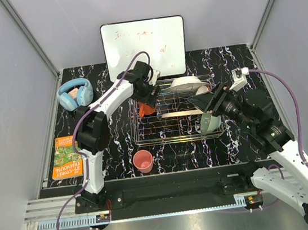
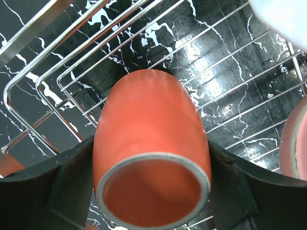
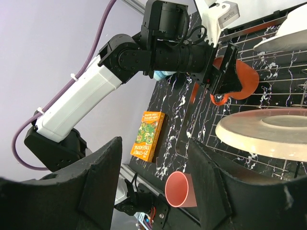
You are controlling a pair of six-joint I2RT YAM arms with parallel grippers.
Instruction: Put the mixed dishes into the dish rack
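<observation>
While left gripper (image 2: 153, 167) clamps matte orange mug (image 2: 148, 124), pale-rimmed, over dish rack (image 1: 180, 139), right gripper (image 3: 154, 158) spread empty

Headphones (image 1: 75, 93) far left, book (image 1: 66, 156) nr front-left, whiteboard (image 1: 144, 45) back

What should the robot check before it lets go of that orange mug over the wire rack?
1. Left gripper grips the orange mug: ok, a finger on each side.
2. Mug above the dish rack: ok, wires below it.
3. Landing spot free: ok, only bare wires there.
4. Right gripper clear: ok, open, at the rack's other end.
5. Gap from mug to wires: cannot tell.
6. All dishes loaded: not ok, small pink cup stands outside on the table.
</observation>
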